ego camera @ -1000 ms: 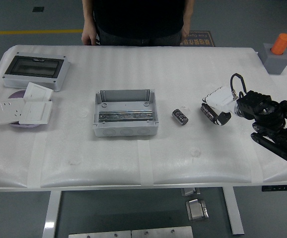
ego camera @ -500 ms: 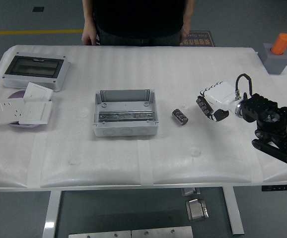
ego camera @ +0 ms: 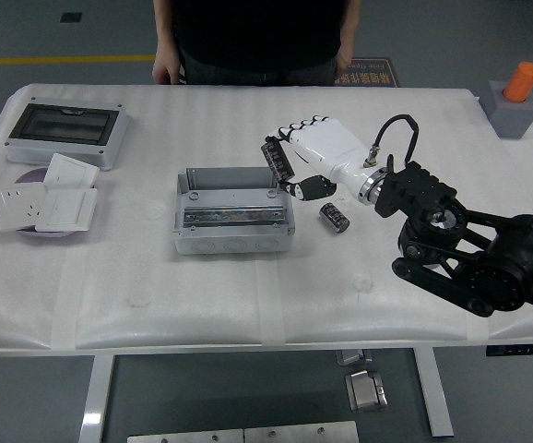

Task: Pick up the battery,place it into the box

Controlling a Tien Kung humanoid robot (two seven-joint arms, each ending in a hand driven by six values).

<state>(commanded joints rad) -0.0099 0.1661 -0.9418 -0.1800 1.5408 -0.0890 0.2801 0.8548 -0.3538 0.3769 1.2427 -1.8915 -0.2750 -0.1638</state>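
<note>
My right hand (ego camera: 287,172), white with black fingertips, reaches in from the right on a black arm and is shut on a dark cylindrical battery (ego camera: 274,159). It holds the battery roughly upright above the right rear corner of the open grey box (ego camera: 234,221). A second dark battery (ego camera: 334,218) lies on the table just right of the box, below the hand. The box's inside shows a metal rail. My left arm is out of view.
A grey enclosure with a clear lid (ego camera: 64,132) sits at the far left, with white switch plates (ego camera: 41,203) on a purple disc in front of it. A grey block with an orange cylinder (ego camera: 517,97) stands far right. A person (ego camera: 253,37) stands behind the table, hands hanging at its far edge.
My right hand has swept left from the table's right side, carrying the battery to above the box's right rear corner. The battery on the table has not moved.
</note>
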